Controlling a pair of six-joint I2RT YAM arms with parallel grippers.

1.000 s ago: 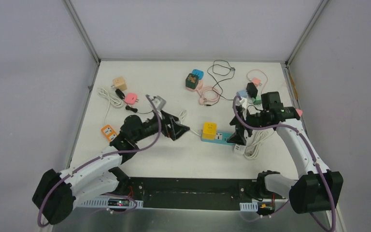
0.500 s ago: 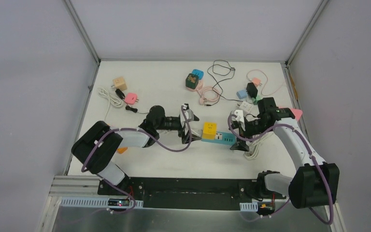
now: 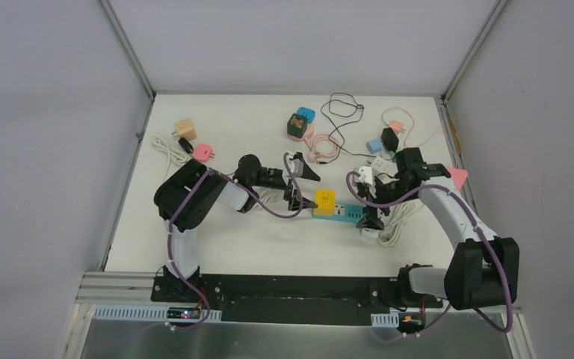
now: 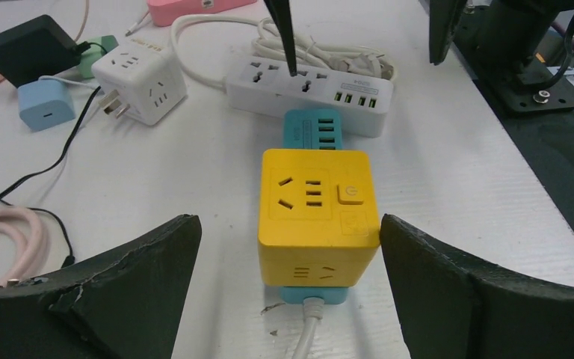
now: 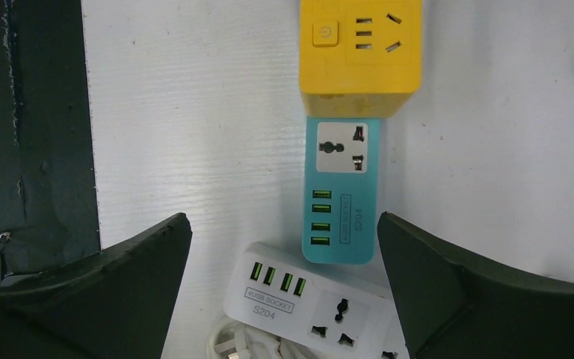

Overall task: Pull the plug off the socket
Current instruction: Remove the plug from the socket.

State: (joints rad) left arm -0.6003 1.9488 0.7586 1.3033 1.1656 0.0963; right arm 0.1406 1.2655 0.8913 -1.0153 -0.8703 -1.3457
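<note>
A yellow cube plug point(image 4: 318, 213) sits plugged into the near end of a blue socket strip point(image 4: 312, 131) that lies flat on the white table. My left gripper point(image 4: 288, 232) is open and is just left of the cube: its right finger is almost at the cube's side, its left finger well clear. From above, the cube point(image 3: 323, 200) lies between the left gripper point(image 3: 301, 187) and the right gripper point(image 3: 368, 202). The right gripper point(image 5: 282, 224) is open above the strip's USB end point(image 5: 341, 191), holding nothing, with the cube point(image 5: 360, 56) beyond.
A white socket strip point(image 5: 314, 303) with a coiled cord touches the blue strip's far end. A white cube adapter point(image 4: 138, 78), a light blue adapter point(image 4: 45, 105), a black charger point(image 4: 26, 48) and cables lie behind. The table's dark front edge point(image 5: 30, 127) is close.
My left arm has shifted a little to the right, and its gripper is now just left of the yellow cube. The right gripper has moved slightly lower over the strip's end. Nothing has been gripped.
</note>
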